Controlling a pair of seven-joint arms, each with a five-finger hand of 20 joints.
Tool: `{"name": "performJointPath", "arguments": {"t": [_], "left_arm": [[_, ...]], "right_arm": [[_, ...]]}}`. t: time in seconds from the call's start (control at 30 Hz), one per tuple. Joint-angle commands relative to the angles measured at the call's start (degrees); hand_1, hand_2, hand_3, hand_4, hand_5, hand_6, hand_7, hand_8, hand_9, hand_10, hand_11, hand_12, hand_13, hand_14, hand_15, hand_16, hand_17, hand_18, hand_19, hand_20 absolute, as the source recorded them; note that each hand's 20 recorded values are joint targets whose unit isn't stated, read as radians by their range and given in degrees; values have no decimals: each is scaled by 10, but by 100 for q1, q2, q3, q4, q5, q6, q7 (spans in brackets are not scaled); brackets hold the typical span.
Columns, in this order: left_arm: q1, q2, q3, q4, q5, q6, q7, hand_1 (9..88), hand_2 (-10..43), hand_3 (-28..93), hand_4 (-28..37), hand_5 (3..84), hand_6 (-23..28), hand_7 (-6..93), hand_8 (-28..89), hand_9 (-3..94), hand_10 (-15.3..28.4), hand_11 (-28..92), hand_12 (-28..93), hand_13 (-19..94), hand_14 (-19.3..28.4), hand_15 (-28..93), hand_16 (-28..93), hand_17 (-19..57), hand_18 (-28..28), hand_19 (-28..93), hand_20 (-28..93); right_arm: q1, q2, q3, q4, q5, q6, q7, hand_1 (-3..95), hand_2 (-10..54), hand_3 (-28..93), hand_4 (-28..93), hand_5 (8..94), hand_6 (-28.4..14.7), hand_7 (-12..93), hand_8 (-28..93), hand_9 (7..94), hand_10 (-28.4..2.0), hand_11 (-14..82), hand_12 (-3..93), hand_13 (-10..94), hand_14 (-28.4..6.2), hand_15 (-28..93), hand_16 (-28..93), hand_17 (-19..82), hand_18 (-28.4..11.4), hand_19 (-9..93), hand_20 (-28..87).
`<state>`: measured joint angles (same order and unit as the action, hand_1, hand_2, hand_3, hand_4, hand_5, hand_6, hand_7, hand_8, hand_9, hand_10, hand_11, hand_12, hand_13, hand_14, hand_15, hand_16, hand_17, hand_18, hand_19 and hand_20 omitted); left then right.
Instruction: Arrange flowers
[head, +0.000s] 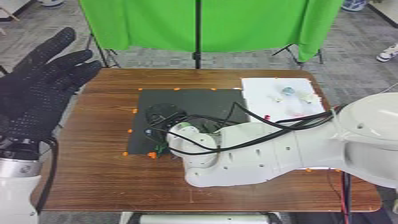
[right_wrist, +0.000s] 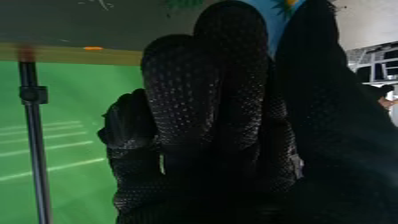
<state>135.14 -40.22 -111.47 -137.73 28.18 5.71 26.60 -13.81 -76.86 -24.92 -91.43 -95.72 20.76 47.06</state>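
Note:
In the head view, my left hand (head: 37, 85) is raised at the left edge, open and holding nothing. My right hand (head: 165, 113) is over the dark mat (head: 160, 96), partly hidden by its arm and cables. Thin green stems (head: 161, 147) show just below it. The right wrist view has my right hand (right_wrist: 209, 95) with curled fingers and the thumb close to them. Beyond the gap lies a light blue surface (right_wrist: 272, 17) with a bit of green and yellow; whether the hand touches it is unclear. Small pale and bluish flower-like pieces (head: 288, 91) lie on the white sheet (head: 258, 90).
The brown table (head: 98, 175) extends around the mat, with orange marks along the mat's border. A small red piece (head: 267, 117) is on the white sheet beside the right arm. Behind the table hangs a green cloth (head: 147, 25) on a dark stand.

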Motion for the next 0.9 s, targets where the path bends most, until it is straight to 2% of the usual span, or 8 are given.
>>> {"name": "performJointPath", "arguments": {"t": [0.03,0.1,0.17,0.23,0.4,0.47,0.67,0.9], "left_arm": [[-3,-128,49,-19,-18,83,-179,237,73,764,-243,329,79,162,-106,310,208,249,110,238,282,438,-70,-100,284,576,16],[52,-162,25,-30,-12,91,-189,237,73,764,-243,329,79,162,-106,310,208,250,109,238,281,439,-71,-100,284,576,16],[-173,-261,116,35,25,-16,-424,237,72,764,-242,329,79,162,-106,310,208,250,109,238,281,439,-70,-100,284,576,16],[-434,-435,178,99,79,-178,-843,236,72,765,-242,329,79,162,-106,310,208,249,109,238,282,439,-71,-100,284,577,15],[-564,-552,235,124,96,-203,-1115,237,72,764,-242,329,78,162,-107,310,208,250,108,238,282,439,-70,-100,284,577,15],[-355,-638,104,46,109,-145,-1102,237,72,764,-242,329,79,162,-107,310,208,249,108,237,282,439,-70,-100,284,577,15],[8,-1017,-139,-96,100,7,-1456,237,71,764,-243,329,79,162,-107,310,208,249,108,238,282,439,-70,-100,284,577,14],[478,-1220,-272,-189,45,252,-1332,237,72,763,-242,329,79,162,-107,310,208,247,108,238,282,439,-70,-100,284,576,14]], "right_arm": [[-13,47,149,2,-53,-20,42,529,-95,509,-283,740,55,140,-60,935,-75,331,203,828,-51,631,206,439,-191,932,380],[-21,58,180,-9,-6,-27,-3,523,-95,511,-283,733,56,141,-62,935,-75,332,203,827,-51,633,205,439,-191,932,380],[-64,153,281,-91,-8,-13,53,517,-95,517,-283,730,56,143,-64,935,-75,332,203,827,-51,633,204,439,-191,932,380],[-204,277,465,-204,-56,-95,102,506,-95,532,-283,726,55,143,-66,935,-77,331,202,827,-51,633,204,439,-191,932,380],[-234,352,590,-304,-95,-117,187,493,-95,548,-283,729,53,147,-66,935,-77,332,203,826,-53,634,204,438,-194,932,383],[-226,395,648,-334,-68,-111,94,490,-95,549,-283,732,52,145,-65,935,-78,331,203,825,-55,635,204,437,-194,932,383],[-881,1211,1644,-818,-305,-284,23,469,-95,569,-283,732,51,143,-68,925,-85,320,200,819,-58,623,199,430,-197,932,369],[-2220,2682,3498,-1595,-405,-499,-18,408,-95,663,-283,668,35,143,-131,861,-102,262,178,764,-76,582,173,383,-199,926,264]]}}
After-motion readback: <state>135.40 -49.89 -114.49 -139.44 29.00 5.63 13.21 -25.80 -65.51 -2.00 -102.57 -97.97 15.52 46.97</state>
